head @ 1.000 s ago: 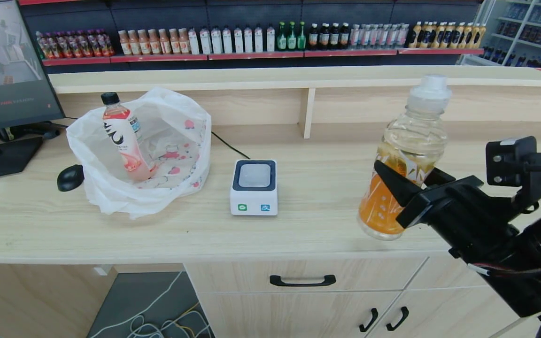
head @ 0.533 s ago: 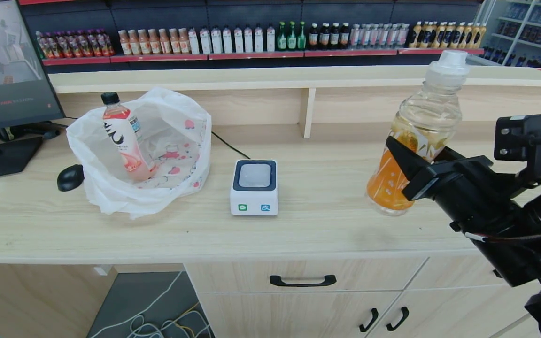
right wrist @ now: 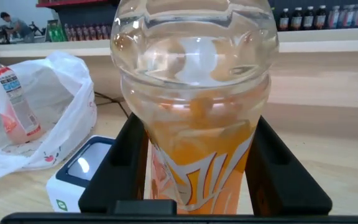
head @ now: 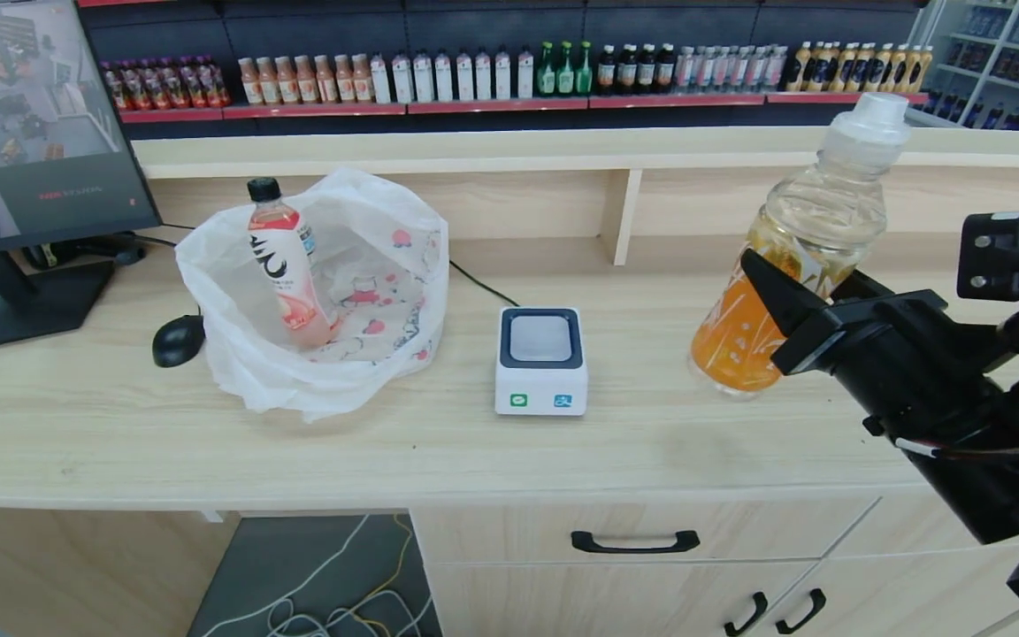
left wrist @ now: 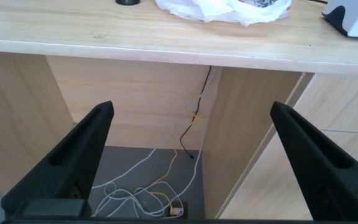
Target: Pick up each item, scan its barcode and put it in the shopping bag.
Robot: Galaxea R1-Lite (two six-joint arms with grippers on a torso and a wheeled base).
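The right fingers (head: 779, 287) were clamped on the clear plastic bottle of orange drink with a white cap (head: 735, 341), holding it tilted to the right of the white box-shaped scanner (head: 540, 363), well apart from it. Over the last second the bottle had risen from the level of the pale wooden tabletop's (head: 76, 425) front edge. The head camera also swung, which shifted the whole scene. The pick looked done and scanning was next. The white printed shopping bag (head: 253, 380) already held a pink bottle with a black cap (head: 284, 265).

The right wrist view showed both fingers (right wrist: 123, 168) flanking the bottle (right wrist: 194, 124), with the scanner (right wrist: 79, 171) beyond. The left wrist view showed the left fingers (left wrist: 79, 155) spread wide and empty in front of the table's edge.
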